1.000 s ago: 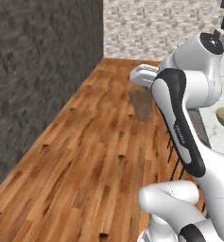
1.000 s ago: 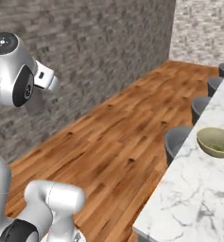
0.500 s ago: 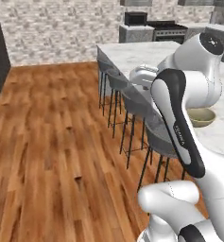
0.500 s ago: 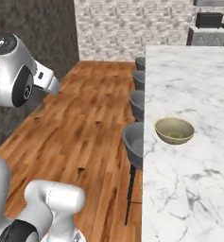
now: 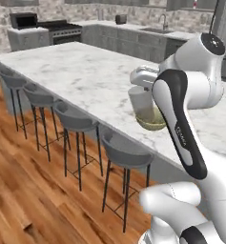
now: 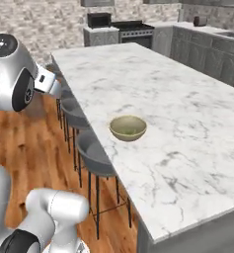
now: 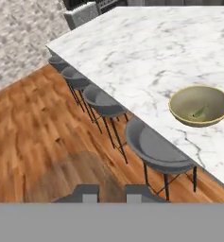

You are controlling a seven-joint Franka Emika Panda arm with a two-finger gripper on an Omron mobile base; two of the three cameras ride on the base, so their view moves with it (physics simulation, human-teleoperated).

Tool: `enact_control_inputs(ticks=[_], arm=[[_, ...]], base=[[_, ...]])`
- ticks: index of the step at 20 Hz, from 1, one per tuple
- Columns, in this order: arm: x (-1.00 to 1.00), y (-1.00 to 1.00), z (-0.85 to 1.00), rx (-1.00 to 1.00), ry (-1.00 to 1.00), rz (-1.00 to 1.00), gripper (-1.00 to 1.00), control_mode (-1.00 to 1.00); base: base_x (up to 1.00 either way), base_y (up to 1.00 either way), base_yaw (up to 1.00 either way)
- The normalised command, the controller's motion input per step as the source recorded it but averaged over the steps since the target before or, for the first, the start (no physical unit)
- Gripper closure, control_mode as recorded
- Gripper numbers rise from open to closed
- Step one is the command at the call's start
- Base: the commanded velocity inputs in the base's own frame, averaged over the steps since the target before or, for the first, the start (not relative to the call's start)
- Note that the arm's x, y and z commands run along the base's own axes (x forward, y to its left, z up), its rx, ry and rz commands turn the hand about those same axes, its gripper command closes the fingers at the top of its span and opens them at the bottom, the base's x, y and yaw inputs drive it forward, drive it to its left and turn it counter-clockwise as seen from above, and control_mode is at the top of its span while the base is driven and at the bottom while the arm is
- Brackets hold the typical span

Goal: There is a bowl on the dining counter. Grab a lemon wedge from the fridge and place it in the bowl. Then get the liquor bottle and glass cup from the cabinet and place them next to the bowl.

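While tool (image 5: 142, 106) hangs off tabletop edge over stools (image 5: 122, 151), shut on glass cup (image 5: 141, 103), main risk: cup base clips marble edge or rim of bowl (image 6: 128, 128) on way in; low approach height or late stop would cause it. Loose grip on smooth glass could slip too. Bowl sits on dining counter (image 6: 153, 89) near stool-side edge, lemon wedge (image 7: 198, 112) inside. Bowl lies just beyond tool, further onto tabletop.

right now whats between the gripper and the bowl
In the hand view, grey stools along the dining counter's edge lie between the gripper and the bowl.
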Motion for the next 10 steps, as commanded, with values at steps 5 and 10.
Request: enact_control_inputs(ticks=[5, 10], arm=[[0.0, 0.0, 0.0, 0.0, 0.0, 0.0, 1.0, 1.0], [0.0, 0.0, 0.0, 0.0, 0.0, 0.0, 1.0, 1.0]], base=[[0.28, 0.58, -0.8], [0.2, 0.71, -0.71]])
